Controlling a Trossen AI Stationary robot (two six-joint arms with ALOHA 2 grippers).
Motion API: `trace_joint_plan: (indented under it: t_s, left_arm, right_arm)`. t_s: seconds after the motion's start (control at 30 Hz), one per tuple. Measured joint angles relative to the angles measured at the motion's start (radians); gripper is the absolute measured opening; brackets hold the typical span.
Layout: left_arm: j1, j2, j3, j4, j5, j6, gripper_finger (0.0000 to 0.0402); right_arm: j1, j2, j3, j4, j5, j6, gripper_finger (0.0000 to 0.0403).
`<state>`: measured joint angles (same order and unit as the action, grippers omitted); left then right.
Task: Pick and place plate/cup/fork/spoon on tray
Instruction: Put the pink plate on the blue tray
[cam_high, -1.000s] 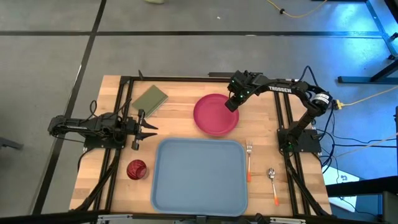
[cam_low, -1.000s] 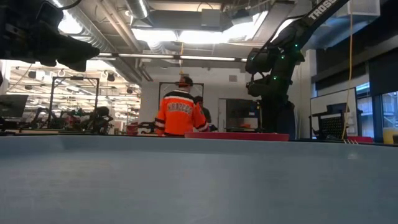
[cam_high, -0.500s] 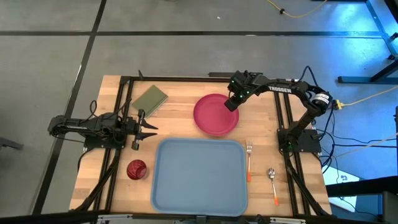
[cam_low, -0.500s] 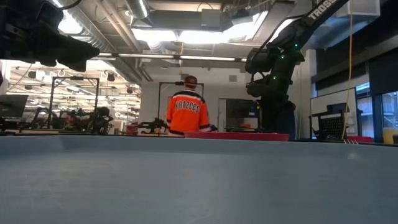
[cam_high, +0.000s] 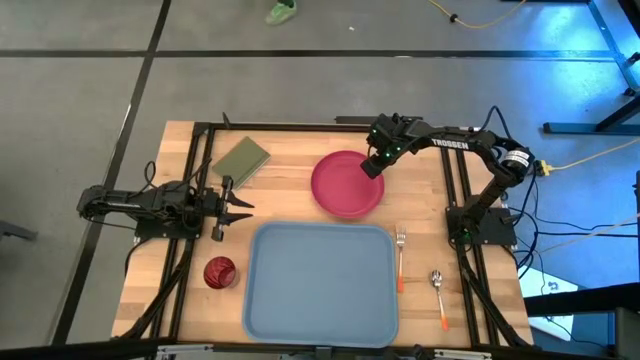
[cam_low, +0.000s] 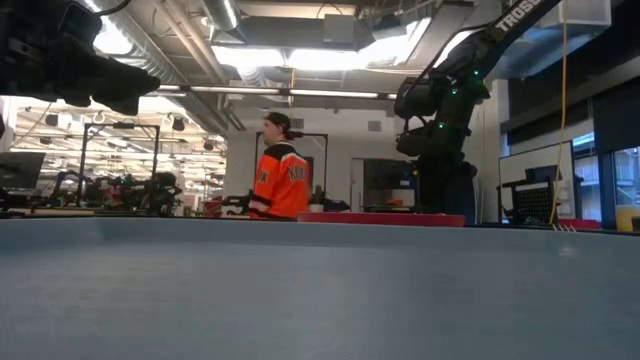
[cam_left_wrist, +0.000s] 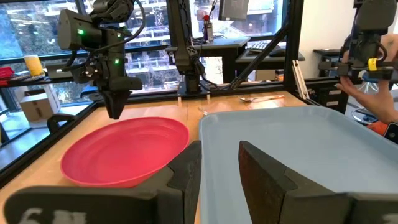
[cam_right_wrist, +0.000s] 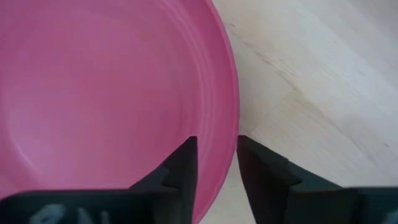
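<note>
The pink-red plate (cam_high: 345, 188) lies flat on the wood table just beyond the light blue tray (cam_high: 320, 285). My right gripper (cam_high: 373, 166) is at the plate's far right rim, pointing down, open around it; it also shows in the left wrist view (cam_left_wrist: 116, 111). My left gripper (cam_high: 240, 205) waits open and empty at the table's left side, beyond the dark red cup (cam_high: 219, 272). The fork (cam_high: 400, 258) and the spoon (cam_high: 439, 296) lie on the table right of the tray. My right gripper has the plate's raised rim (cam_right_wrist: 229, 134) between its two fingers, one finger (cam_right_wrist: 182, 167) inside the plate and one (cam_right_wrist: 260, 169) outside it. The fingers come from above, pointing down. The plate rests flat on the table.
An olive green pad (cam_high: 241, 160) lies at the far left of the table. The tray's wall (cam_low: 300, 290) fills the low view's foreground. A person in orange (cam_low: 282, 178) stands in the room beyond, and a person's hand (cam_left_wrist: 373, 93) shows past the tray.
Both arms and all the task's things have kept their places, but my right gripper has opened wider. The person in orange beyond the table has moved about.
</note>
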<state>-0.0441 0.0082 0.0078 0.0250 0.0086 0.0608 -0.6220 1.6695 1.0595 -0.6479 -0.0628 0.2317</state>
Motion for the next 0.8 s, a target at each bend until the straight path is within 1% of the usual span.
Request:
trace_joint_plan:
  t_s: [0.07,0.17,0.57,0.7,0.8]
  left_arm:
    - [0.0,0.0,0.0,0.0,0.0,0.0,0.01]
    - [0.0,0.0,0.0,0.0,0.0,0.0,0.01]
    - [0.0,0.0,0.0,0.0,0.0,0.0,0.01]
    - [0.0,0.0,0.0,0.0,0.0,0.0,0.01]
    - [0.0,0.0,0.0,0.0,0.0,0.0,0.01]
  right_arm:
    - [0.0,0.0,0.0,0.0,0.0,0.0,0.0139]
    - [0.0,-0.001,-0.017,0.007,0.0,0.0,0.0144]
    - [0.0,-0.001,-0.145,0.17,-0.018,0.011,0.0144]
    - [0.0,-0.001,-0.164,0.223,-0.003,0.028,0.0141]
    - [0.0,-0.001,-0.169,0.227,-0.003,0.029,0.0134]
